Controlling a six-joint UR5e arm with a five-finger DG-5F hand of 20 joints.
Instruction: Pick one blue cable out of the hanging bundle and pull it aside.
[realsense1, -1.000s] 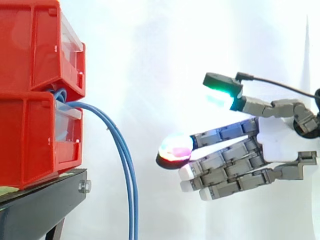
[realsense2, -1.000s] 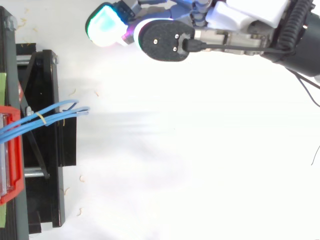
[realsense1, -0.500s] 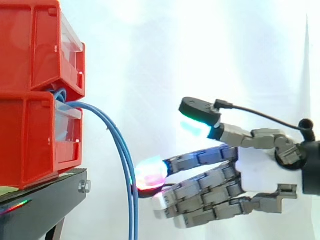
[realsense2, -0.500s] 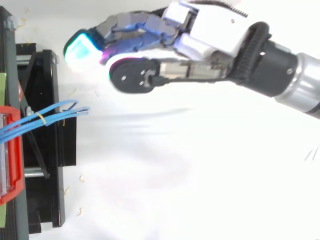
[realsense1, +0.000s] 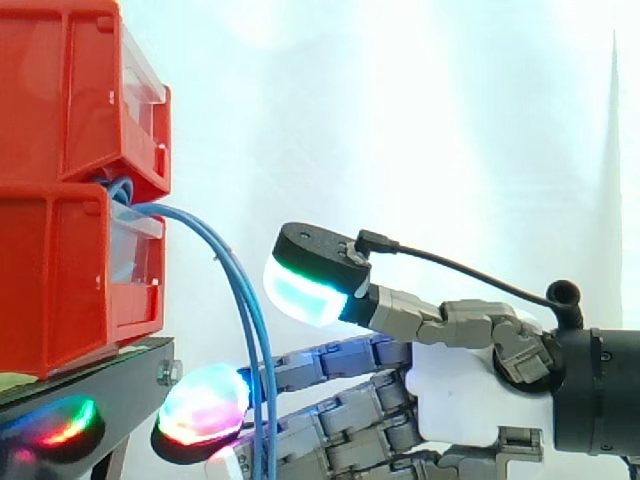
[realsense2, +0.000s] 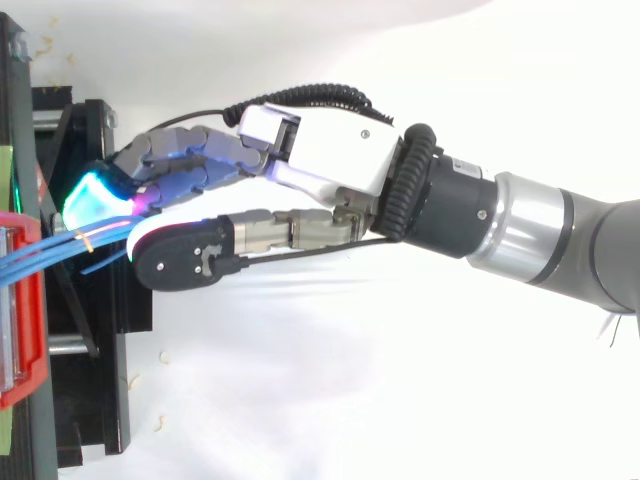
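Observation:
A bundle of thin blue cables (realsense1: 247, 310) comes out between the stacked red bins (realsense1: 60, 200) and hangs down past the black stand (realsense1: 90, 410). My hand (realsense1: 450, 385) reaches in from the right at the cables' level. Its straight fingers pass behind the strands, with a glowing fingertip (realsense1: 205, 405) just left of them. The thumb pad (realsense1: 305, 285) hovers above and to the right, apart from the cables. In the top view the cables (realsense2: 40, 255) run from the bin (realsense2: 20, 300) to under the fingers of the hand (realsense2: 320, 150), between fingers and thumb. Nothing is pinched.
The black stand (realsense2: 90, 330) juts out under the bins close to the fingertips. A white curtain backs the scene, and white floor lies open to the right and below the arm in the top view.
The hand has moved left and down, from well clear of the bundle to right at it. Its fingers now reach past the cables, which have shifted slightly.

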